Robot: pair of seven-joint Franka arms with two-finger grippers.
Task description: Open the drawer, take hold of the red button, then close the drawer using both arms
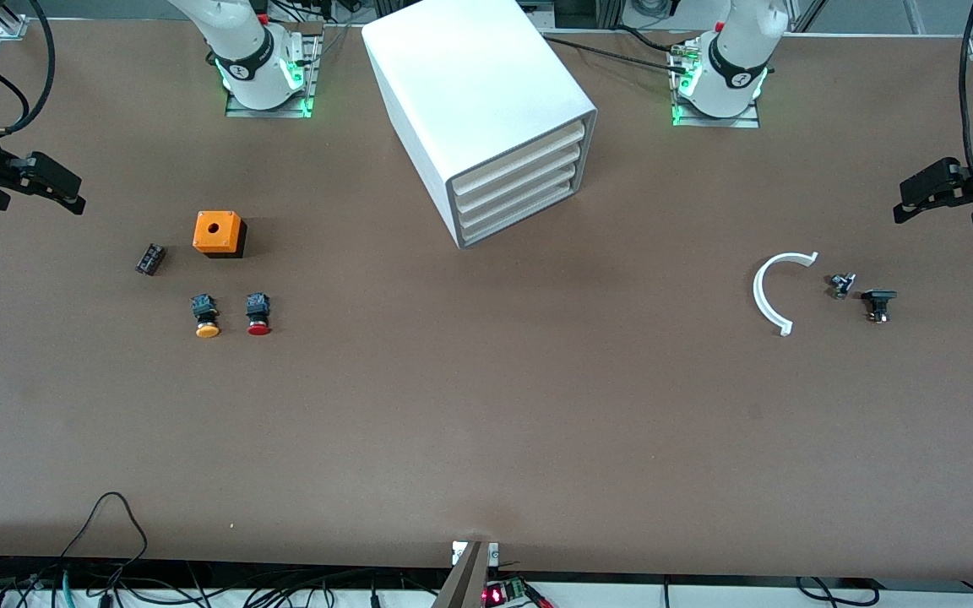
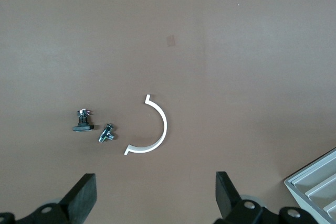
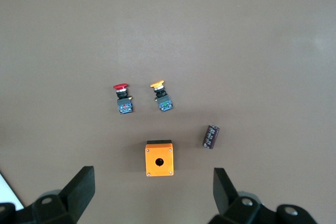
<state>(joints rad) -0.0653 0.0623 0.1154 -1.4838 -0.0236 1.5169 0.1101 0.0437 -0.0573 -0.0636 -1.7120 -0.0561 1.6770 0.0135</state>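
Observation:
The white cabinet stands at the table's middle near the arm bases, its four drawers all pushed in. The red-capped button lies on its side on the table toward the right arm's end, beside a yellow-capped one. It also shows in the right wrist view. My right gripper is open and empty, up in the air at that table end. My left gripper is open and empty, up over the left arm's end. A cabinet corner shows in the left wrist view.
An orange box with a hole and a black cylinder lie near the buttons. A white half ring and two small black parts lie toward the left arm's end.

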